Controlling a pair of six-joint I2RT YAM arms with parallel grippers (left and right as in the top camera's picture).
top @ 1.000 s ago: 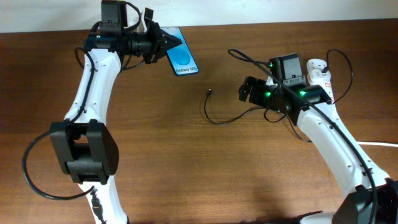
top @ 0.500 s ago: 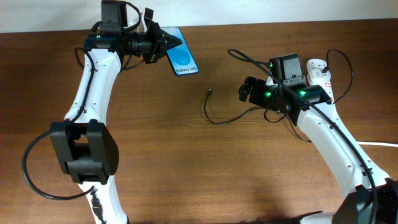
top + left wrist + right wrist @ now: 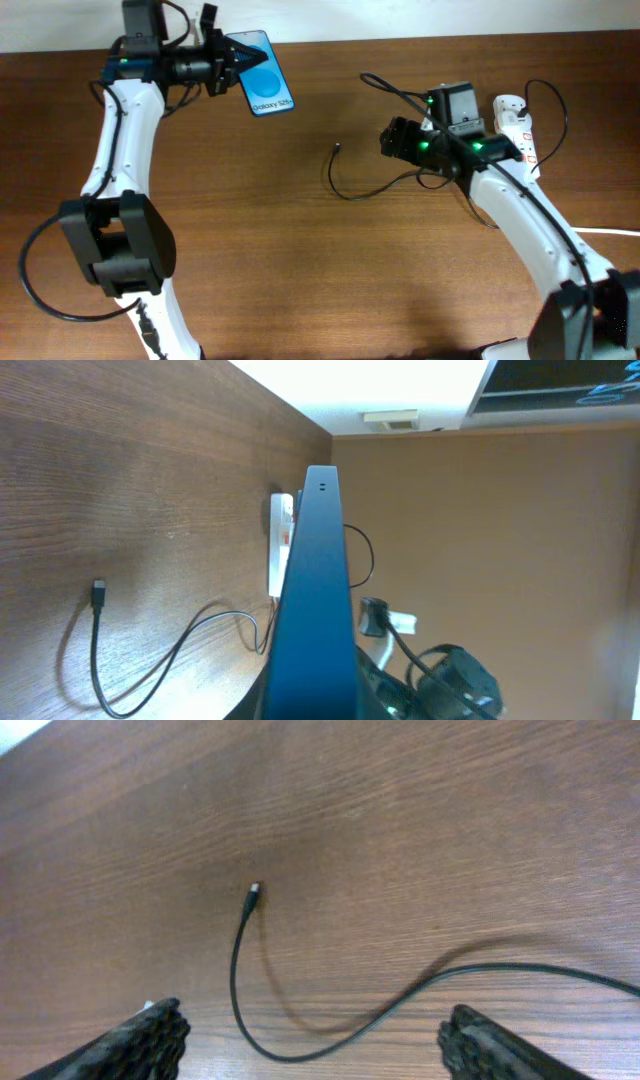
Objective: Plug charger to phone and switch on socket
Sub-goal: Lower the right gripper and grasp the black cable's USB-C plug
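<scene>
My left gripper point(image 3: 228, 62) is shut on the phone point(image 3: 262, 86), a blue-screened smartphone held above the table at the back left; in the left wrist view I see it edge-on point(image 3: 315, 600). The charger, a thin black cable point(image 3: 352, 192), lies curved on the table mid-right with its plug tip point(image 3: 337, 149) free; the tip also shows in the left wrist view point(image 3: 98, 592) and the right wrist view point(image 3: 253, 896). My right gripper point(image 3: 392, 142) is open and empty, hovering above the cable point(image 3: 330, 1038). The socket, a white power strip point(image 3: 517, 124), lies at the back right.
The power strip's thick white cord point(image 3: 610, 232) runs off the right edge. The table's far edge meets a pale wall point(image 3: 400, 20). In the left wrist view the strip point(image 3: 280, 545) lies beyond the phone.
My left gripper has carried the phone to the left and slightly back. My right gripper has shifted a little up and left over the cable. The cable has not moved.
</scene>
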